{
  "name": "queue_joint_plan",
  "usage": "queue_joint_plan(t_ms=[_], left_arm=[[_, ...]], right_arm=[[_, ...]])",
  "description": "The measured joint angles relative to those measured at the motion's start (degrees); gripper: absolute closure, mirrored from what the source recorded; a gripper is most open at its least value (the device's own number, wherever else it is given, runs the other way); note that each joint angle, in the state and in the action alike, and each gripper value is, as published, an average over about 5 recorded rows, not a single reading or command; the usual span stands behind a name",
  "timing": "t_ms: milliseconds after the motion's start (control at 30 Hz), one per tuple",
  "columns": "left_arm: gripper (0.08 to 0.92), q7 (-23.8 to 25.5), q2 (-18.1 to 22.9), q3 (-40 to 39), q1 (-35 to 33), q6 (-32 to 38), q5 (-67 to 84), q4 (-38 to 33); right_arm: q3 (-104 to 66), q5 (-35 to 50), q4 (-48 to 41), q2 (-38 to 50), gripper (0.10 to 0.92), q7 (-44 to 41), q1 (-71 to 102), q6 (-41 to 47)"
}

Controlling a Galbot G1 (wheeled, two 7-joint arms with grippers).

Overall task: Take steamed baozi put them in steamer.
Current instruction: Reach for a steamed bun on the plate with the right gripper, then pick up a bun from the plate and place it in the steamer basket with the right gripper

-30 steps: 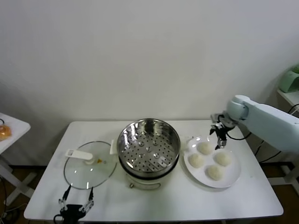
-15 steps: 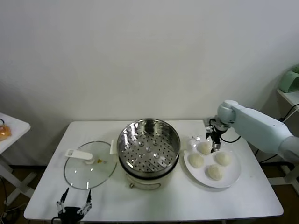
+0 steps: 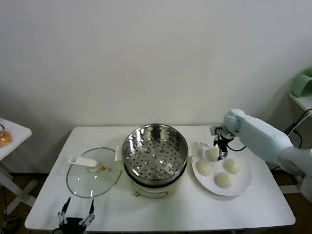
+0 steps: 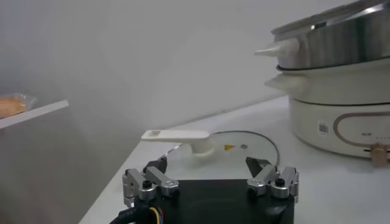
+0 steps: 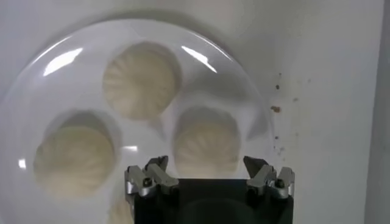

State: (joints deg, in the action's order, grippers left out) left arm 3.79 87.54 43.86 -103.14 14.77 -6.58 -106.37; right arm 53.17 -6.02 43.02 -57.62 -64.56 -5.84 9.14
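Four cream-white baozi lie on a round white plate (image 3: 245, 184) right of the steamer (image 3: 155, 152), a shiny steel pot with a perforated floor on a cream base. My right gripper (image 3: 220, 147) is open and hangs at the rearmost bun. In the right wrist view the open gripper (image 5: 206, 164) has that bun (image 5: 206, 141) between its fingertips, apart from both; three more buns (image 5: 141, 79) (image 5: 73, 159) show beside it, one only in part. The steamer basket holds nothing. My left gripper (image 3: 75, 218) is open at the table's front left edge; it also shows in its wrist view (image 4: 207, 165).
A flat glass lid (image 3: 93, 171) with a white handle lies left of the steamer, just beyond the left gripper; it shows in the left wrist view (image 4: 237, 141) too. A small white side table (image 3: 10, 134) stands at far left. A green object (image 3: 303, 83) sits at far right.
My right gripper has moved left and down from the plate's far edge to the rearmost bun. The left gripper has sunk slightly toward the table's front edge.
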Motion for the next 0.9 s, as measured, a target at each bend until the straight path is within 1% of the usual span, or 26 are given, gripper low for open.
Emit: queue_joint_plan(t_ms=[200,400,633,900], left_arm=[[0.177,-0.1,0.0,0.2,-0.1,0.2,-0.3,0.0],[0.177,-0.3,0.1,0.2,0.0,0.5,-0.8,0.1],[0.177,-0.4,0.2,0.5,-0.3,0.8,-1.1,-0.1],[0.177,-0.4,0.2,0.8,-0.6,0.8,-1.2,-0.9]], right_arm=[[-1.1,-0.6,-0.7,-0.4,0.278,0.1,0.6,-0.5],[-1.5,-0.6,-0.2,0.0,0.308,0.1,0.6,-1.0],[0.5,1.8,3.5,2.3,0.309,0.0,-2.2,-1.3],[9.2,8.8,12.0,7.1,0.304,0.1,-12.5,-2.7]])
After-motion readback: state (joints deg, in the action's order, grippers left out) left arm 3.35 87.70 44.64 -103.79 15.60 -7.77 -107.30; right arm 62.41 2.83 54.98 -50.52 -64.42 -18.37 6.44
